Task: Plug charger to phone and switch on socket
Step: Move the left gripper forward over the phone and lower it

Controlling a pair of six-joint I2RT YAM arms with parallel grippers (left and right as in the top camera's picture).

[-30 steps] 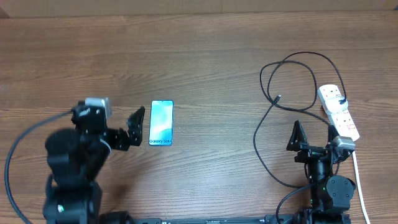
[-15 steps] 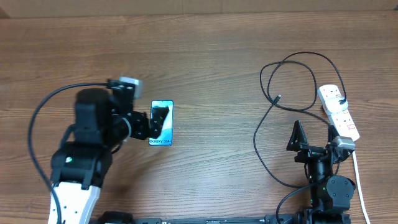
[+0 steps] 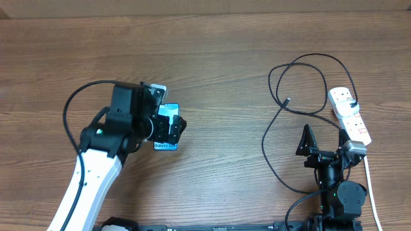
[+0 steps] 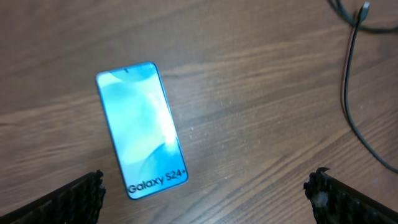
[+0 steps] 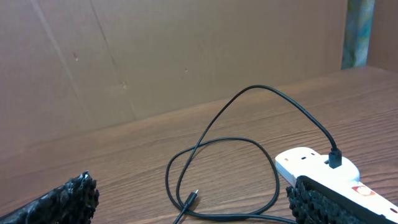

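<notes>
Two views differ on the phone (image 4: 142, 127). From overhead the left gripper (image 3: 170, 126) hangs over it and hides its middle. The left wrist camera shows the whole phone lying flat on the wooden table (image 3: 212, 58), screen up. There the "Galaxy S24+" end is nearest the fingers (image 4: 84, 194), which are spread wide and hold nothing. The left arm's white forearm slants up from the near left edge, and the wrist bends down over the phone.

Well apart to the right, the charger cable (image 3: 264, 138) loops on the wood, its free tip (image 3: 288, 100) lying bare. The right wrist view shows plainly that the cable's other end is plugged into the white power strip (image 5: 314, 163). The right gripper (image 3: 325, 142) is held well above the table at the near edge beside the strip. It points toward the far side, with its fingers apart and empty.
</notes>
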